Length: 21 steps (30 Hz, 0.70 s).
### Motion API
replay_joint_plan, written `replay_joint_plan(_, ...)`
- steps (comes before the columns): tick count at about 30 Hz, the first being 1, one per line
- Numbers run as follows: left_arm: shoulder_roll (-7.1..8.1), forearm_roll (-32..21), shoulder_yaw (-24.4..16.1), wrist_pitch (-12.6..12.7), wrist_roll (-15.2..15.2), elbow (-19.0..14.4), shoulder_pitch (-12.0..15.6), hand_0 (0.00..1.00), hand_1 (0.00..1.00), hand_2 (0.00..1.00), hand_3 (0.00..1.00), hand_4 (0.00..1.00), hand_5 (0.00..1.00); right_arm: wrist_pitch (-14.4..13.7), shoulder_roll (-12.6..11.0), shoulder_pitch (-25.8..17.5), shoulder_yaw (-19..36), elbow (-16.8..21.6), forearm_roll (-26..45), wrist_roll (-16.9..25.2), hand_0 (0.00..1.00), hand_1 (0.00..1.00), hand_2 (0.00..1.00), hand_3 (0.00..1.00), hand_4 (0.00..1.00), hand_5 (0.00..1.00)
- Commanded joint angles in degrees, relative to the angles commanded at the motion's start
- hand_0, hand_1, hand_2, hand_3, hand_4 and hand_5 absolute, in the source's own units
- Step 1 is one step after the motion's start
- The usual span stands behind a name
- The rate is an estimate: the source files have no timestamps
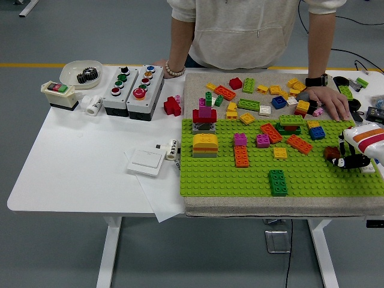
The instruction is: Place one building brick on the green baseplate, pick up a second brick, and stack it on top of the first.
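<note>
Baseplate [252,180] near edge, loose bricks [252,96] behind, button boxes [133,90] left

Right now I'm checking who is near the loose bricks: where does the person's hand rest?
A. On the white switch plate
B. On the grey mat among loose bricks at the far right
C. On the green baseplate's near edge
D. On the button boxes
B: the person's hand lies flat on the grey mat among loose bricks, beyond the green baseplate.

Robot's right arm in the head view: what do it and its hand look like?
The right arm has a glossy white shell with an orange stripe edged in a darker band. Its hand is black, with thin dark fingers and small white marks. No cables show. The left arm is out of view.
</note>
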Motion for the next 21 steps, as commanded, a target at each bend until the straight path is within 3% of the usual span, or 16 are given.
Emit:
replay_joint_plan(7,0.05,-0.7,0.4,0.0,-0.3,0.0,-0.1,0.806,0.783,0.772,0.6,0.667,0.681,3.4,-0.6,-0.5,2.1,1.8,-1.9,-1.2,0.152,0.171,0.295,0.414,0.797,0.668)
replay_joint_plan(8,0.05,-0.7,0.4,-0.1,-0.3,0.0,-0.1,0.805,0.782,0.771,0.6,0.667,0.683,3.8,-0.6,-0.6,2.2,1.9,-2.1,-1.4,0.161,0.173,0.301,0.457,0.995,0.662)
replay_joint_plan(12,0.05,-0.8,0.5,-0.1,-0.3,0.0,-0.1,0.805,0.782,0.771,0.6,0.667,0.683,5.4,-0.8,-0.8,2.7,2.4,-3.3,-2.2,0.161,0.173,0.301,0.457,0.995,0.662)
replay_joint_plan(19,0.03,-0.9,0.5,-0.1,-0.3,0.0,-0.1,0.805,0.782,0.771,0.601,0.668,0.683,4.9,-1.0,-1.3,3.4,3.0,-4.3,-3.7,0.175,0.192,0.311,0.499,0.998,0.688)
replay_joint_plan(20,0.02,-0.9,0.5,-0.1,-0.3,0.0,-0.1,0.805,0.783,0.771,0.599,0.668,0.683,4.8,-1.0,-1.3,3.6,3.1,-4.3,-4.0,0.186,0.202,0.317,0.576,0.998,0.738)
replay_joint_plan(21,0.02,-0.9,0.5,-0.1,-0.3,0.0,-0.1,0.805,0.783,0.771,0.599,0.668,0.683,4.7,-1.1,-1.4,3.8,3.2,-4.3,-4.2,0.186,0.202,0.317,0.576,0.998,0.738)
